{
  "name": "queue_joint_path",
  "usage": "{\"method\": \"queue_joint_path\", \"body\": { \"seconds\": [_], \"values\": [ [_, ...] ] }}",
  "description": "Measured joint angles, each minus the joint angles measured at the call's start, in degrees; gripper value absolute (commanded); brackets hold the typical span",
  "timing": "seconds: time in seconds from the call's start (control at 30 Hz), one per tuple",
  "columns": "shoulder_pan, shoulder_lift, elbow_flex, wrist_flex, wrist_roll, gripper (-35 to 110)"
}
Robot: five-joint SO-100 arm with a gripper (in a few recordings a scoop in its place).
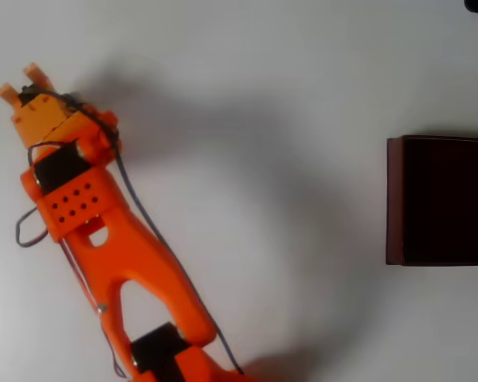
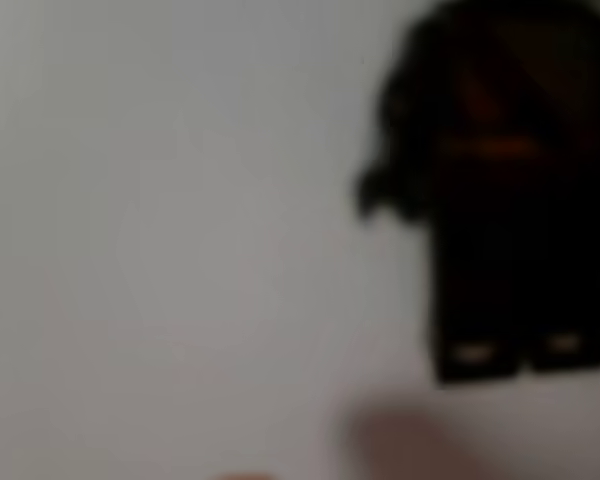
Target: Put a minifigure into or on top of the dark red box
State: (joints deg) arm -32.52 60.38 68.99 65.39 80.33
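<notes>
Dark plastic minifigure [image 2: 500, 190] lay blurred and close under the wrist camera, well apart from the dark red box [image 1: 440, 200]. Judged light, stiff, slippery: pinch the torso. Gripper [image 1: 24, 83] part open.

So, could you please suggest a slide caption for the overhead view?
Orange arm's tool reaches the white table's upper left, far from the rectangular dark red box at right.

Orange arm [image 1: 111, 247] stretched toward upper left in overhead view, wrist pitched down
</notes>
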Motion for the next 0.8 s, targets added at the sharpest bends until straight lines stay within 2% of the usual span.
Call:
{"method": "queue_joint_path", "body": {
  "seconds": [0.8],
  "values": [
    [0.00, -8.35, -12.57, 5.19, -0.09, 25]
  ]
}}
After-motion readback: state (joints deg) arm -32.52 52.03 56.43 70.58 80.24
